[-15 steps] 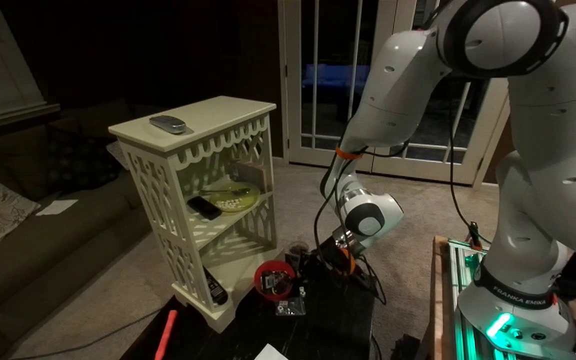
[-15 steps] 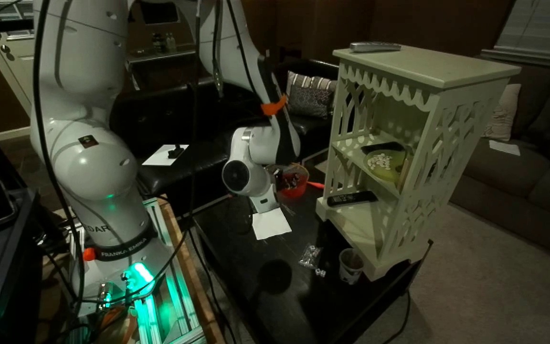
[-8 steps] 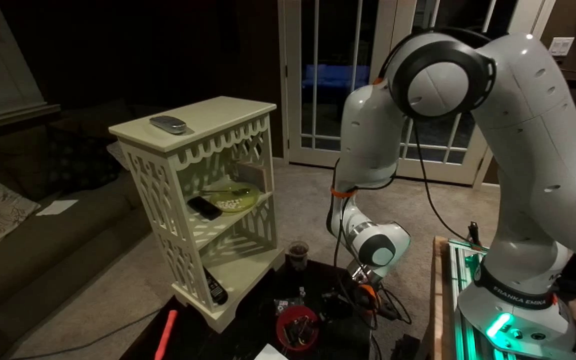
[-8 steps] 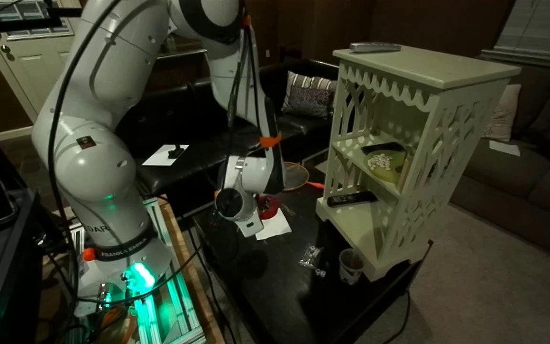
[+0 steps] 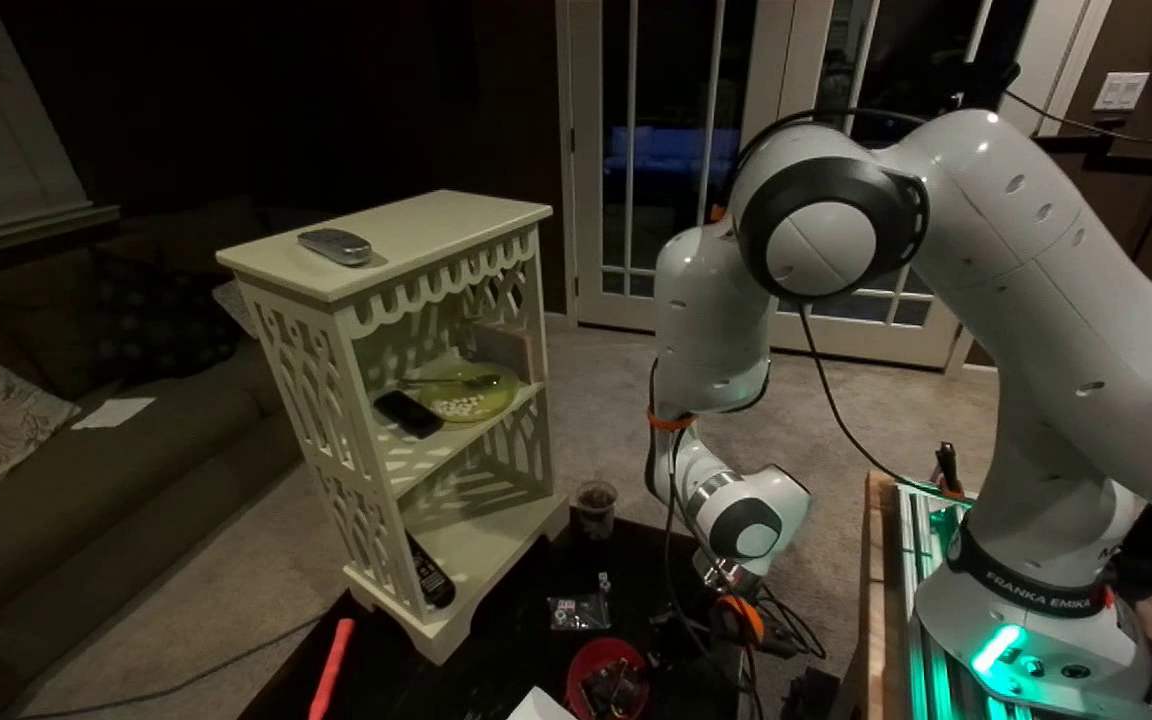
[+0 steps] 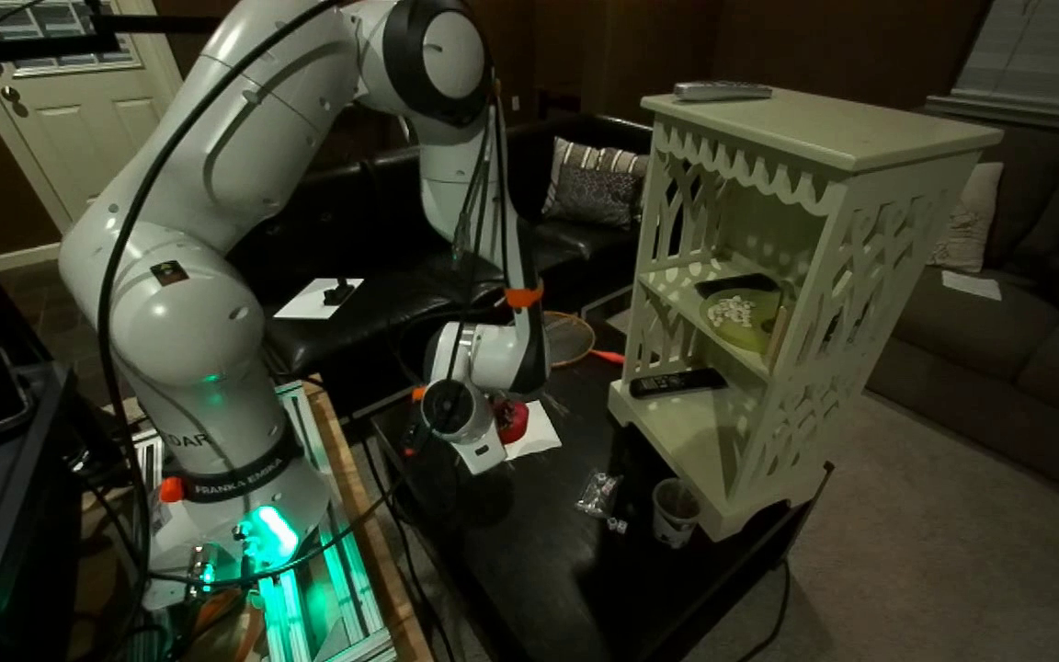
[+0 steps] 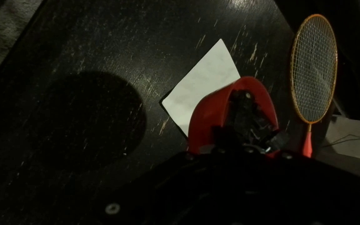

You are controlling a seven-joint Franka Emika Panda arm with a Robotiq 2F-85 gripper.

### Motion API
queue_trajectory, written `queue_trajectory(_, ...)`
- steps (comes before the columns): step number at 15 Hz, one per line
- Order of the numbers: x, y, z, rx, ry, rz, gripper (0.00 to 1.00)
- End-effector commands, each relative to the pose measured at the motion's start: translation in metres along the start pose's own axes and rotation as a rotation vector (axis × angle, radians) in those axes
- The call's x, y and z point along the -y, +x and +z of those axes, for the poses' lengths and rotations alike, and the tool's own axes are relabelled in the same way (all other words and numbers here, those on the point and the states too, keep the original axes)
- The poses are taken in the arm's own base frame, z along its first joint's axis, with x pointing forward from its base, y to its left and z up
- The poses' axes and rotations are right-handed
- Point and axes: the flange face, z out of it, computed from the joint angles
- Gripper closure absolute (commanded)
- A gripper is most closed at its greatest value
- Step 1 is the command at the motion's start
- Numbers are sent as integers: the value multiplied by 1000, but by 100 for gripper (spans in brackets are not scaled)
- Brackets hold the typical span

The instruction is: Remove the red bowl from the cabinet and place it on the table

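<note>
We have the red bowl in the jaws, clamped by its wall and held above the table, with the rim squeezed out of round. Since a second ago it has swung away from the cabinet: in an exterior view it overlapped the bottom shelf and a corner of the plastic bag, and now both show past it, well apart from the jaws. The cup, half covered by the gripper then, stands uncovered beyond them.

The fingertips are lost in shadow in the wrist view, so we cannot trace where each one presses. In both exterior views we see the bowl only in part, behind the wrist joint or cropped at the lower edge. Dark pieces crowd the bowl, too jumbled for us to name.

In the wrist view a white sheet shows left of the jaws, partly behind the bowl, and a racket to their right. Farther off, the cabinet's middle shelf holds a green dish with small white pieces and a utensil, next to a phone. A black remote lies on the bottom shelf, a silver remote on top. What the cup contains we cannot make out.
</note>
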Motion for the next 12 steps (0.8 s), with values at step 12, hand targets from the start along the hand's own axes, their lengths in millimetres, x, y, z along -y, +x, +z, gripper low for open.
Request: queue_trajectory(12, -83, 43, 63, 297, -178, -34, 99)
